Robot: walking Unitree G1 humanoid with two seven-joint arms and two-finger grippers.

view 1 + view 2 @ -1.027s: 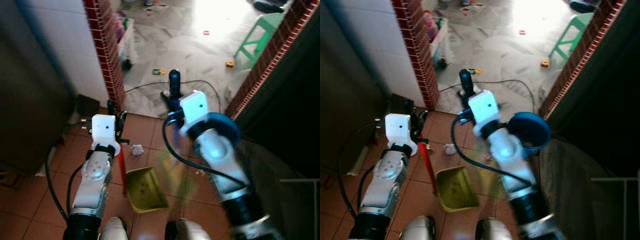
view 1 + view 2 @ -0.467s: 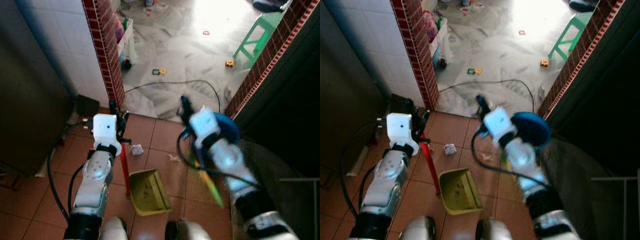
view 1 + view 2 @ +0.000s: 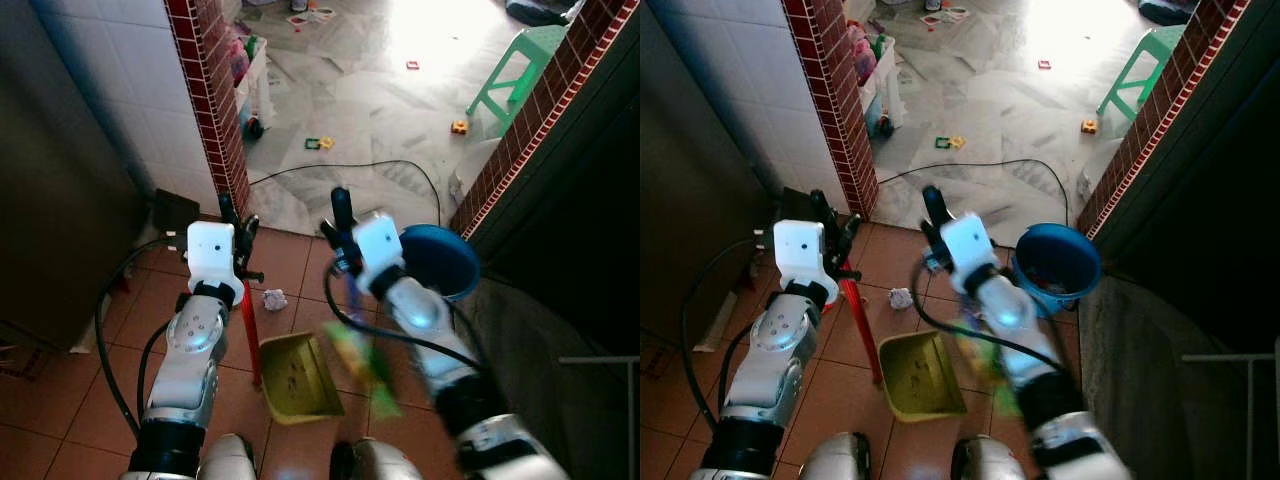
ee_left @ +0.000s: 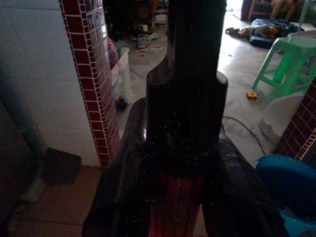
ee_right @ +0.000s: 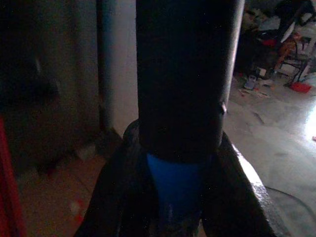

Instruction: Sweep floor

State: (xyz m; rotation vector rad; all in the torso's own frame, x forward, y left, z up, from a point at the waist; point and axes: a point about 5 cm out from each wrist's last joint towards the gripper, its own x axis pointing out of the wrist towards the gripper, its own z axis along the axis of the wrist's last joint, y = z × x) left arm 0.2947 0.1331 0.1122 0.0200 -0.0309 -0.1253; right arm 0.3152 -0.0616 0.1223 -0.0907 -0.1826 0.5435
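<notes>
Left tool (image 3: 233, 215) grips dustpan (image 3: 300, 378) handle; broom (image 3: 362, 362) seemingly right.

blue bucket (image 3: 440, 262) by brick wall | green stool (image 3: 515, 70) on marble | black cable (image 3: 380, 165)

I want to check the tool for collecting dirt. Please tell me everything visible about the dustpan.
The dustpan is a yellow-green scoop, plastic by its look, with a long red handle rising from its left rear corner. It rests on the reddish tile floor, open mouth facing away from the robot. The left gripper is shut on the handle's top. A crumpled paper ball lies just beyond it, apart.
</notes>
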